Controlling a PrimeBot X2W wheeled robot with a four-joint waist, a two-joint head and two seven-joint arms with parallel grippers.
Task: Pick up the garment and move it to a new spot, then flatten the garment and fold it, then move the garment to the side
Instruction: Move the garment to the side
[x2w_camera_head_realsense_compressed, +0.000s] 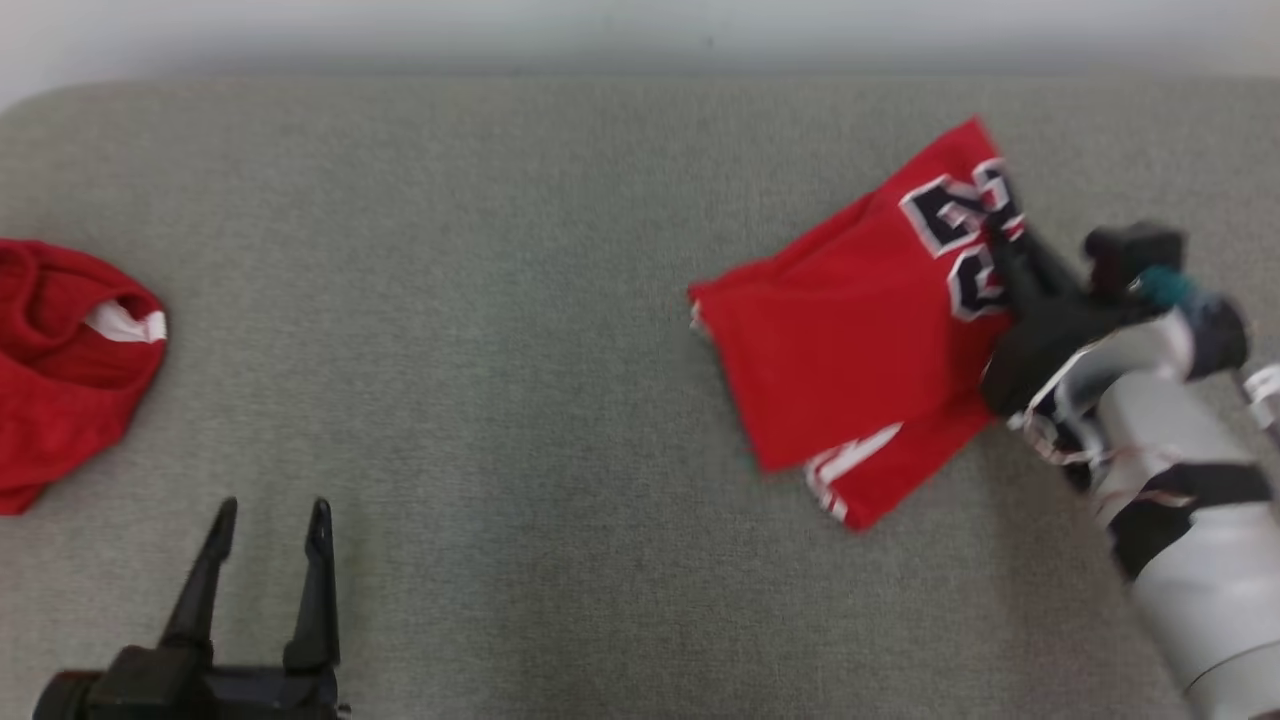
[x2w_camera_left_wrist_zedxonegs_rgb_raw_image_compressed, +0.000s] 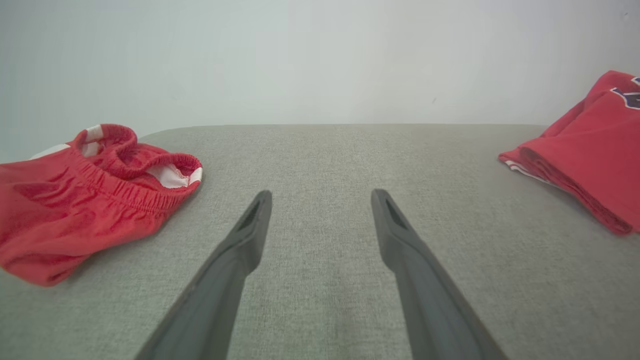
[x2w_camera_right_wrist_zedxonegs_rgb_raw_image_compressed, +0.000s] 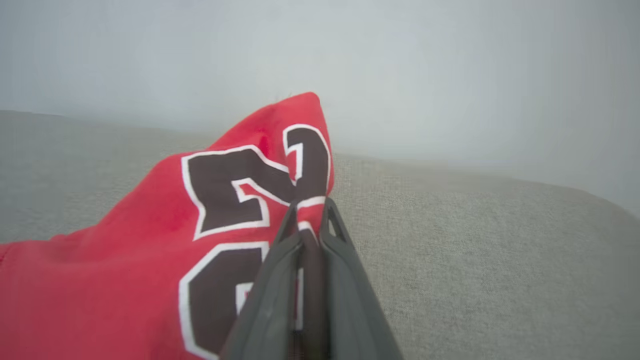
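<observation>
The garment (x2w_camera_head_realsense_compressed: 860, 330) is a folded red jersey with dark, white-edged numbers, lying at the right of the grey table (x2w_camera_head_realsense_compressed: 500, 400). My right gripper (x2w_camera_head_realsense_compressed: 1005, 245) is shut on its right edge, by the numbers. In the right wrist view the two fingers (x2w_camera_right_wrist_zedxonegs_rgb_raw_image_compressed: 287, 240) pinch the red cloth (x2w_camera_right_wrist_zedxonegs_rgb_raw_image_compressed: 150, 250), and the garment's far corner stands raised. The garment's folded edge (x2w_camera_left_wrist_zedxonegs_rgb_raw_image_compressed: 590, 165) shows at the right of the left wrist view. My left gripper (x2w_camera_head_realsense_compressed: 270, 520) hovers open over bare table at the lower left, its gap (x2w_camera_left_wrist_zedxonegs_rgb_raw_image_compressed: 320, 200) holding nothing.
A crumpled pair of red shorts (x2w_camera_head_realsense_compressed: 60, 360) with a white-trimmed waistband lies at the table's left edge, left of my left gripper (x2w_camera_left_wrist_zedxonegs_rgb_raw_image_compressed: 85, 200). The table's far edge meets a pale wall (x2w_camera_head_realsense_compressed: 640, 40).
</observation>
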